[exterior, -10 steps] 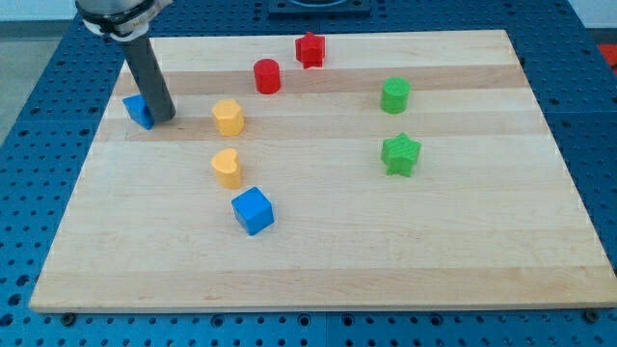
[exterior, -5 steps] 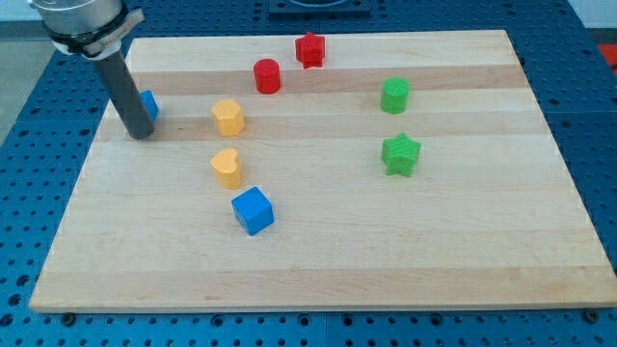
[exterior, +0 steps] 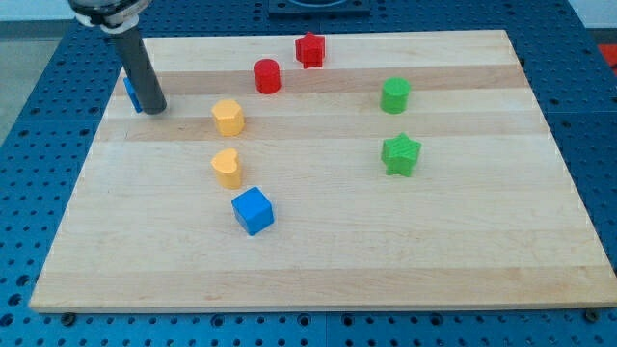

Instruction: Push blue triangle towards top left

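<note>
My tip (exterior: pixel 155 108) rests on the board (exterior: pixel 318 260) against the blue triangle (exterior: pixel 131 93), mostly hidden behind the rod, which has no pincer and holds nothing.

The rod hides most of the blue triangle (exterior: pixel 129 92) (shape unclear)

Robotics laboratory bench. A pale wooden board (exterior: pixel 318 260) of glued strips lies on a blue metal work surface (exterior: pixel 39 116) drilled with a regular grid of mounting holes, the kind of perforated breadboard plate used to fix experimental apparatus. A dark rod hangs from a robot arm's metal flange (exterior: pixel 106 12) at the view's top left. Small, brightly coloured plastic blocks of simple shapes are scattered over the board as test pieces. No domestic or commercial furnishings appear.
</note>
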{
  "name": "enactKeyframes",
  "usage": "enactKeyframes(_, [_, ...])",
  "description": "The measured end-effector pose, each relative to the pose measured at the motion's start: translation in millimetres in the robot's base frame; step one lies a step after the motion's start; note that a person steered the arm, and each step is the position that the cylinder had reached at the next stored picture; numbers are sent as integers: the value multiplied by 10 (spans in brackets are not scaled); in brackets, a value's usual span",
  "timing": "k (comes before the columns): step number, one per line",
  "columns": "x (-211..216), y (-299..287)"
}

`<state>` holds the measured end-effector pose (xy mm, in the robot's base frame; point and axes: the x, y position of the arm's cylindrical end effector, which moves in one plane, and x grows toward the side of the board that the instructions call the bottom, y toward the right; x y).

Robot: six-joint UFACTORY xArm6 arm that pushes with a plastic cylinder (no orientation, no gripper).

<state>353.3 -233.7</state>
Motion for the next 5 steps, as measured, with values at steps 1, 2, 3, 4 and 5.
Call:
enactKeyframes(1, [28,-258])
enactKeyframes(2, [0,-441])
enactKeyframes(3, [-29,-450])
enactKeyframes(4, [-185,-450])
enactKeyframes(5, [-344,-450])
